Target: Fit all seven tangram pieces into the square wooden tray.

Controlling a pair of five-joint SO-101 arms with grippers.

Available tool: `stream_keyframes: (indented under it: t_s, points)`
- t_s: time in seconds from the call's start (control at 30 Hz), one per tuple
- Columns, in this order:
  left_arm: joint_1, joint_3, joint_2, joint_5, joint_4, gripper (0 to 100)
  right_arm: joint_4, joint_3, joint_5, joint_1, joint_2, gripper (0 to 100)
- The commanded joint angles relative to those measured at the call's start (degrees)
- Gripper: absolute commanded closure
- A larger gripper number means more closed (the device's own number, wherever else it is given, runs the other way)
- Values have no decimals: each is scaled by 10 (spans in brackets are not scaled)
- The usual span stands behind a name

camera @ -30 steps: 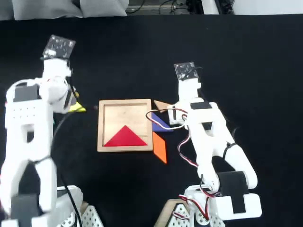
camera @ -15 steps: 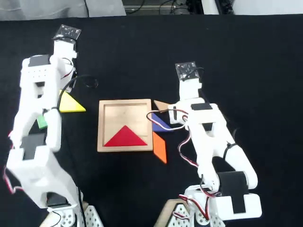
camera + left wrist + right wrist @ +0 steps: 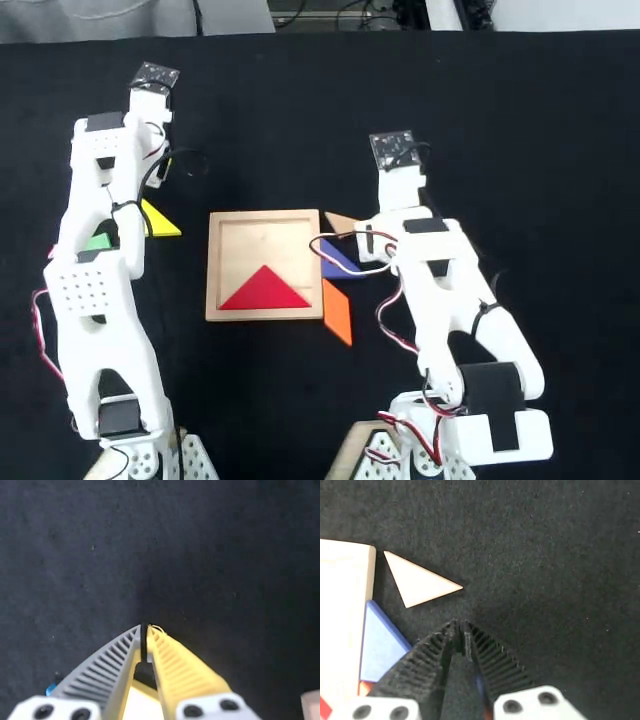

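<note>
Tray [image 3: 213, 266] sits mid-table on the black cloth [image 3: 520, 140], flat and square to the high view. One piece is in it: the red triangle [image 3: 265, 290], long edge along the tray's 6 o'clock wall, tip pointing at 12, with the rest of the floor bare wood. Clock positions below are from the tray in the high view. Tan triangle [image 3: 340, 221] is off the 2 o'clock corner, just beside the rim with a thin gap showing in the right wrist view. Blue piece [image 3: 338, 258] is at 3 o'clock, just beside the rim. Orange piece [image 3: 338, 312] is at 4 o'clock, near the lower corner. Yellow triangle [image 3: 160, 222] is at 10 o'clock, apart from the tray and partly under the left arm [image 3: 100, 290]. Green piece [image 3: 98, 241] is farther out at 9 o'clock, mostly hidden by that arm. Right arm [image 3: 440, 290] stands at 3 to 4 o'clock. Right gripper [image 3: 459, 627] has its fingers pinched tip to tip with nothing between them, over cloth near the tan triangle's point and beside the blue piece. Left gripper [image 3: 145, 630] has its tips pressed together too, empty, over bare cloth.
</note>
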Motion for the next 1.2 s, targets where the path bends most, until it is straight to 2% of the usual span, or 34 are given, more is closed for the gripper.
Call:
stream_keyframes:
  t_s: [0.0,0.2,0.33,0.57,0.77,1.0,1.17]
  points:
    - [-21,-70,11,-4,-6,971,-11,-1,5,6,-28,987]
    - [-70,-105,52,-9,-5,971,-11,-1,6,6,-28,987]
    - [-85,-101,69,-81,5,971,-11,-1,6,6,-28,987]
    - [-69,-111,68,-114,111,971,-11,-1,6,6,-28,987]
    - [-64,-133,69,-211,207,971,-11,-1,6,5,-28,987]
    - [-65,-143,69,-267,331,972,-11,-1,6,5,-28,987]
    - [-66,-133,68,-270,351,972,-11,-1,6,5,-28,987]
